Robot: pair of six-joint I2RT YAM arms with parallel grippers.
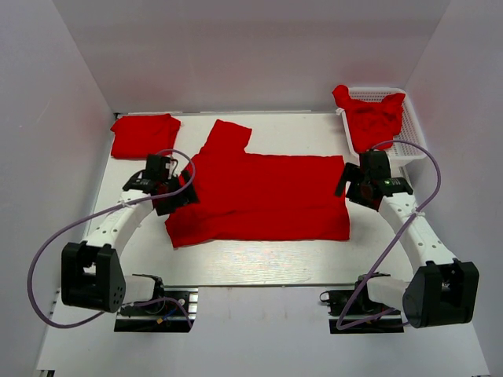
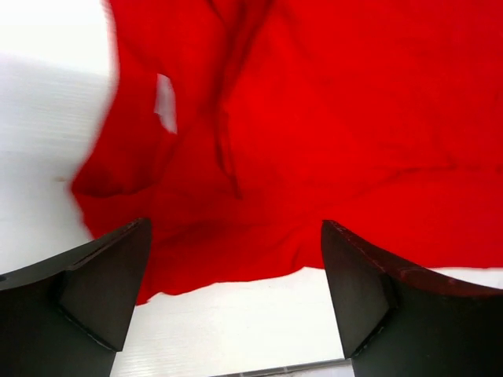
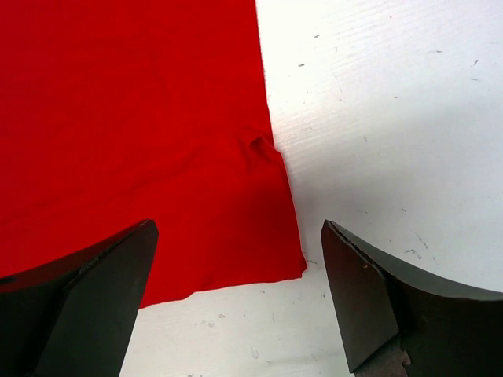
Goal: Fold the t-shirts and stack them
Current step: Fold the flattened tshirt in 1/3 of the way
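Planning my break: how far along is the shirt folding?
Done: one folded shirt at the far left. In hand: a spread shirt, the left gripper and right gripper open at its ends. Left: folding it, plus the crumpled red clothes in the basket.

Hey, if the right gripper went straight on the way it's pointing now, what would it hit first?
Most likely a corner of the spread-out t-shirt. The right gripper, jaws open, points down at the cloth just inside that corner, with bare table right beside it. Depth is hard to judge.
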